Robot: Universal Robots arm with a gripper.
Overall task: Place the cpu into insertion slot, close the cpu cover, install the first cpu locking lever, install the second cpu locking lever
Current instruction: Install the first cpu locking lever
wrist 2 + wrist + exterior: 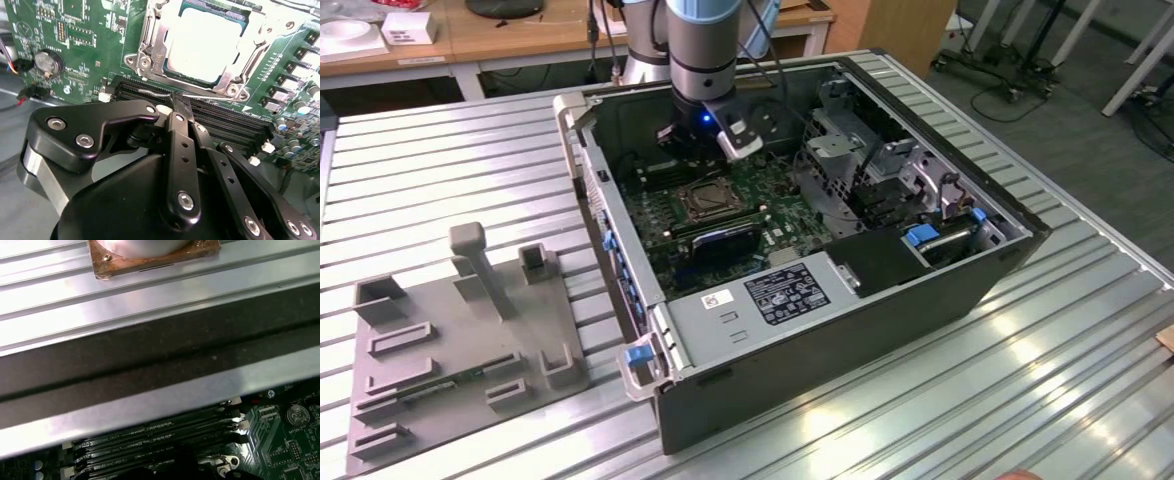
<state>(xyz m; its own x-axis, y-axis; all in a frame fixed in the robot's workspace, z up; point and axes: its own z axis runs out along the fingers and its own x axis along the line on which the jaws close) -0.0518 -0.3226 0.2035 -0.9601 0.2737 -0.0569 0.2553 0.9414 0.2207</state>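
In the second wrist view, your gripper (179,100) has its black fingers (176,135) drawn together at the tips. They sit right on a thin wire locking lever (152,92) that runs along the near edge of the socket. You cannot tell from here whether the tips pinch the wire or only press on it.

Just this side of the lever lie the long black memory slots (230,125). Beyond them the cpu (202,45) sits flat in the insertion slot (708,199), its pale face showing through the cut-out of the cpu cover (156,47), which lies down over it.

By this showing, seating the chip and closing the cover look done, and the lever work is the step in hand. Whether either lever is hooked under its catch cannot be made out.

The green circuit board (85,30) spreads around the socket. In the exterior view the open computer case (854,330) lies on your slatted metal desk (454,160), with a grey fixture tray (454,340) towards the exterior view's left.
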